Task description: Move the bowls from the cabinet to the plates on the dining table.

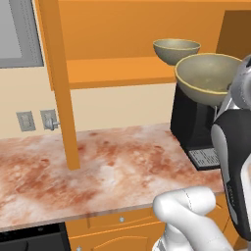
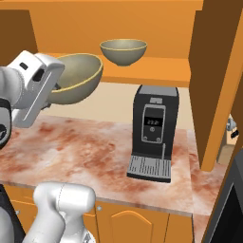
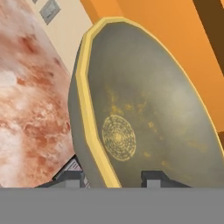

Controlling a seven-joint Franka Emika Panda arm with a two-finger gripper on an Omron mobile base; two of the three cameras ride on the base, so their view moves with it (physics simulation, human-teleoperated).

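Reddish marbled counter (image 1: 98, 166) stretches below an open orange cabinet (image 1: 117, 29), with a black coffee machine (image 2: 153, 133) standing on the stone. One bowl (image 2: 76, 78) is off the shelf and hangs in the air beside the machine, tilted, its rim pinched between the fingers of the end effector (image 3: 116, 177), one inside and one outside. A second bowl (image 2: 123, 51) sits on the cabinet shelf (image 2: 156, 69). By my judgement the task is early: neither bowl has reached a plate.
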